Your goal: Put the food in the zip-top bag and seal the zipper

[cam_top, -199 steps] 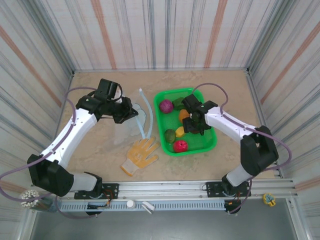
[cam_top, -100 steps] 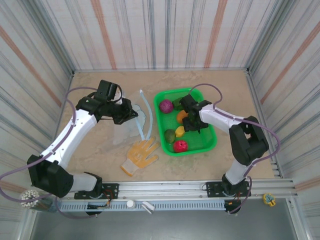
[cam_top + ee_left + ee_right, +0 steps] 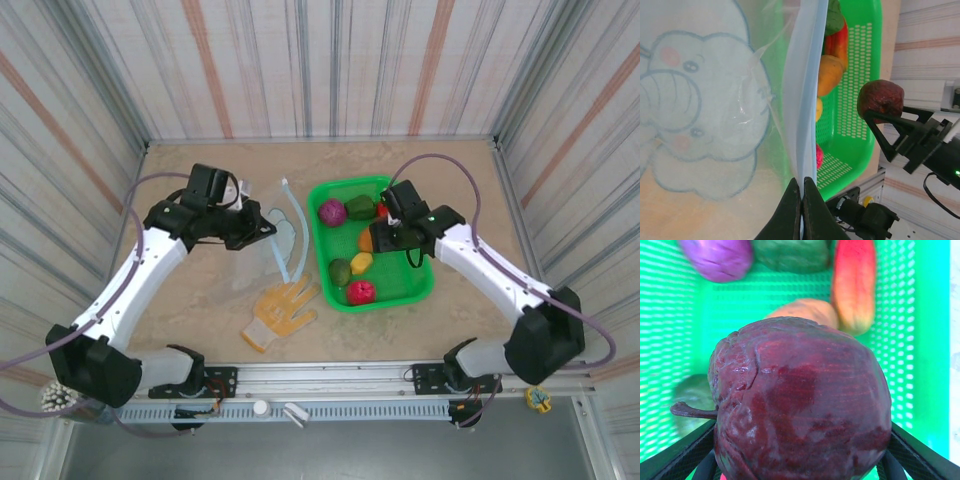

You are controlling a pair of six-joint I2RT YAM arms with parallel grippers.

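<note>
My left gripper (image 3: 262,229) is shut on the pale blue zipper (image 3: 805,90) of the clear zip-top bag (image 3: 272,243), holding that edge up off the table; an elephant print (image 3: 690,110) shows on the bag. Over the green basket (image 3: 421,284), my right gripper (image 3: 388,236) is shut on a dark red fruit (image 3: 800,405), which hangs above the basket floor and is also seen as the dark red fruit (image 3: 880,97). Below it lie a purple piece (image 3: 332,212), a green one (image 3: 359,206), a red one (image 3: 381,210), orange (image 3: 366,241), yellow (image 3: 361,263), another green (image 3: 340,271) and a magenta-red one (image 3: 360,291).
A yellow-orange work glove (image 3: 282,308) lies on the table in front of the bag, left of the basket. Striped walls close in the table on three sides. Bare tabletop (image 3: 470,180) lies right of the basket and behind it.
The right arm has swung outward and its gripper has risen and shifted back in the basket with the dark red fruit. The left gripper holds the bag edge almost where it was.
</note>
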